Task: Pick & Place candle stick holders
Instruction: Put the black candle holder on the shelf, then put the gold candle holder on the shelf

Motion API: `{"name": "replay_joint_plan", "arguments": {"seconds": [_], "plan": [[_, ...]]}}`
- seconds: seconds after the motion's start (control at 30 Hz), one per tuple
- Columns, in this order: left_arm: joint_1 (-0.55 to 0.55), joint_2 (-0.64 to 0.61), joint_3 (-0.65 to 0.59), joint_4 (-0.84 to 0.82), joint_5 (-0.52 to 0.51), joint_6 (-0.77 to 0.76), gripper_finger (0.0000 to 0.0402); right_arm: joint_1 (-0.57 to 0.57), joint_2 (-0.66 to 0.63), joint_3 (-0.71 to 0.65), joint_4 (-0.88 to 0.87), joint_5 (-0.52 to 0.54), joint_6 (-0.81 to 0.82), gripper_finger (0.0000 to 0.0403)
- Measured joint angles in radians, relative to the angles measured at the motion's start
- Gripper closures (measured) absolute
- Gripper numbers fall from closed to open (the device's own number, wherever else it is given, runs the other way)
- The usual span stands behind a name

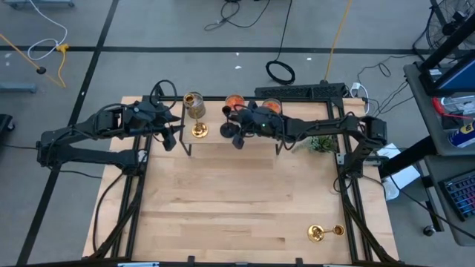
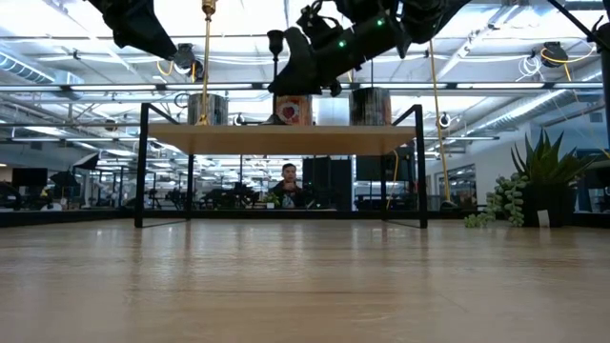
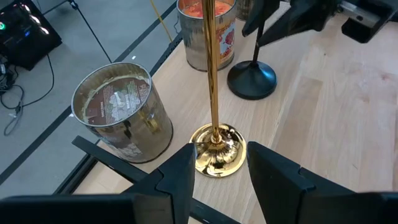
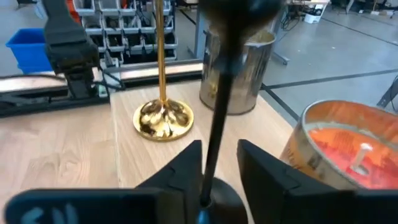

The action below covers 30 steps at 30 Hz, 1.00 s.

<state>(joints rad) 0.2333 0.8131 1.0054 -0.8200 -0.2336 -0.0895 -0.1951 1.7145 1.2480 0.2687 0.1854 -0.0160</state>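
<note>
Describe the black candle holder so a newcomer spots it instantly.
Find the raised wooden shelf at the table's far edge. On it, between the upright gold holder and the orange candle jar, stands the black candle holder, its stem between the right gripper fingers. It is the only matte black one.

Both arms are matt black, built of blocky jointed links. The left arm (image 1: 89,137) carries looped black cables along its links; the right arm (image 1: 326,130) has cables too, and small green indicator lights glow on its wrist housing near the raised wooden shelf (image 1: 211,133) (seen from the low view as well). Each gripper's fingers (image 3: 180,177) are dark, flat-faced, angular wedges.
</note>
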Motion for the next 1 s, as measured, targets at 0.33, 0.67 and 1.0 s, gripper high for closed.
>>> {"name": "replay_joint_plan", "arguments": {"seconds": [0.33, 0.67, 1.0], "plan": [[0.0, 0.0, 0.0, -0.011, 0.0, -0.001, 0.0247, 0.023, -0.076, 0.002, -0.154, -0.002, -0.004, 0.0248], [0.0, 0.0, 0.0, -0.024, 0.0, -0.024, 0.0247, 0.165, -0.282, 0.002, -0.65, -0.034, 0.059, 0.0242], [0.0, 0.0, 0.0, -0.022, 0.0, -0.034, 0.0247, 0.423, -0.451, -0.065, -0.96, -0.378, 0.08, 0.0256]]}}
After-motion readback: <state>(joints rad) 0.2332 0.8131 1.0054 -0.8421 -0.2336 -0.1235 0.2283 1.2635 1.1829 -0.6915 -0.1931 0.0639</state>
